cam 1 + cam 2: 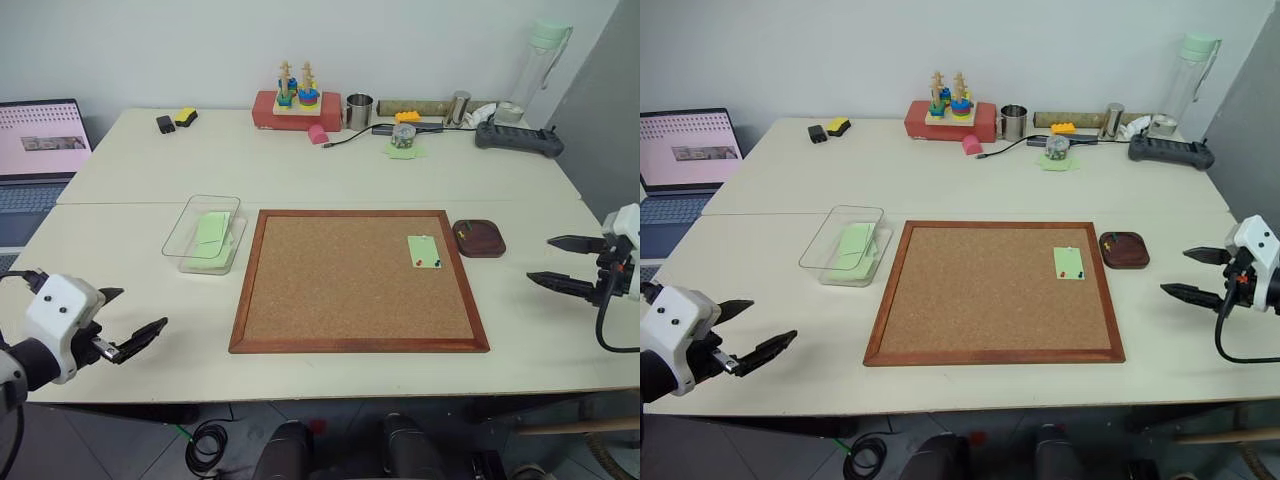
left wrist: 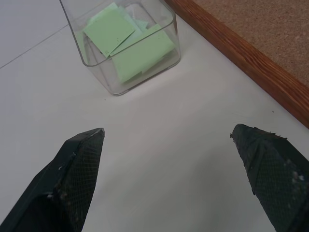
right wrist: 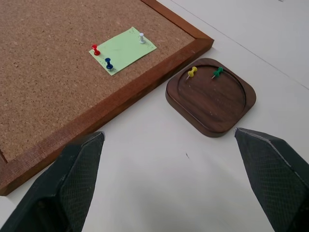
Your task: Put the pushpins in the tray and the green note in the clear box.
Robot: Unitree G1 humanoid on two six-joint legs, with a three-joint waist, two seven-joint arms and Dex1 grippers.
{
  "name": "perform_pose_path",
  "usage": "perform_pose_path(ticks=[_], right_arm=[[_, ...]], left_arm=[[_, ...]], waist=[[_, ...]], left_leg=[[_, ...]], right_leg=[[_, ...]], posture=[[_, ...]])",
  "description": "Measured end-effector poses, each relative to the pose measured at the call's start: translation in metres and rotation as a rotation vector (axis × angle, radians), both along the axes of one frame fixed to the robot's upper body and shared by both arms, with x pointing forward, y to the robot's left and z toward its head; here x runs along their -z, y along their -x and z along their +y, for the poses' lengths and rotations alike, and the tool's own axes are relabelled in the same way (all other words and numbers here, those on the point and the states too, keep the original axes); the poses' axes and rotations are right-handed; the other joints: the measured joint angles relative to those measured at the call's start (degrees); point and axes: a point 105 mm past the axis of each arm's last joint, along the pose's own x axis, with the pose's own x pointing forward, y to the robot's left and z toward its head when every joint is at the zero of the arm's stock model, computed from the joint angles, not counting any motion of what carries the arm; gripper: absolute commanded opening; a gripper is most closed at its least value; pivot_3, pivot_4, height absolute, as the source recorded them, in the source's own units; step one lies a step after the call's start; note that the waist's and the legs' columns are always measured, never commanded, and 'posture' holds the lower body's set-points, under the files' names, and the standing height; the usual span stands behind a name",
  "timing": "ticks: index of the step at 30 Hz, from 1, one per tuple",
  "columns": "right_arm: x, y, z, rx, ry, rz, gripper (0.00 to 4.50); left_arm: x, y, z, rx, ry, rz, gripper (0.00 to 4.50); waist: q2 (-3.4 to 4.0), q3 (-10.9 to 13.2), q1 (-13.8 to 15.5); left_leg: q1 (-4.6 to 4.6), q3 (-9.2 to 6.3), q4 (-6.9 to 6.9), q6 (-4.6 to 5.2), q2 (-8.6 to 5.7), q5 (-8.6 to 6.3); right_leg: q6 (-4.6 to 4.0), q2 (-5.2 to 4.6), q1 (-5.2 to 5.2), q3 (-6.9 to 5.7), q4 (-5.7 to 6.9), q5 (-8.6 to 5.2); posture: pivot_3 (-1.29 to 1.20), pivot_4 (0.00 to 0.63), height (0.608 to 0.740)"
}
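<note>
I see the clear box point(image 2: 129, 46) ahead of my left jaws cut off at the frame edge, its far end unseen. The cork board point(image 3: 58, 72) beyond my right jaws runs out of frame; laptop point(image 1: 35, 160) is cropped.

Cork board point(image 1: 360, 277) mid-table; laptop point(image 1: 38, 150) far left; stacking toy point(image 1: 296, 97), steel cup point(image 1: 359, 110) behind.

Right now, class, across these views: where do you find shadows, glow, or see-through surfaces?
Right wrist view: a faint soft shadow rims the tray. Left wrist view: the clear box lets the green slips inside show through its wall. Left eye view: the laptop screen glows; the cork board looks matte, without glare.
</note>
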Motion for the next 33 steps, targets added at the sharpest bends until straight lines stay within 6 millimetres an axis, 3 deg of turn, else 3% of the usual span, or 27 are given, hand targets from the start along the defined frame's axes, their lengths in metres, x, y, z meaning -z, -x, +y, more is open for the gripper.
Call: perform_pose_path(ticks=[23,33], right_arm=[[-0.0036,-0.0070,0.0040,-0.006,0.009,-0.022,4.50],[-0.0019,-0.0083,0.0067,-0.011,-0.004,-0.024,4.50]], left_arm=[[-0.0094,-0.0044,-0.0038,0.011,0.028,-0.037,4.49],[-0.0047,0.0004,-0.0064,0.042,0.027,-0.007,4.49]], waist=[[0.00,0.0,0.0],[0.00,0.0,0.0]], left_leg=[[0.01,0.05,0.03,0.00,0.00,0.00],[0.01,0.05,0.05,0.00,0.00,0.00]], right_leg=[[0.02,0.02,0.00,0.03,0.03,0.01],[0.02,0.03,0.00,0.03,0.05,0.02]], posture=[[0.00,0.150,0.740],[0.00,0.150,0.740]])
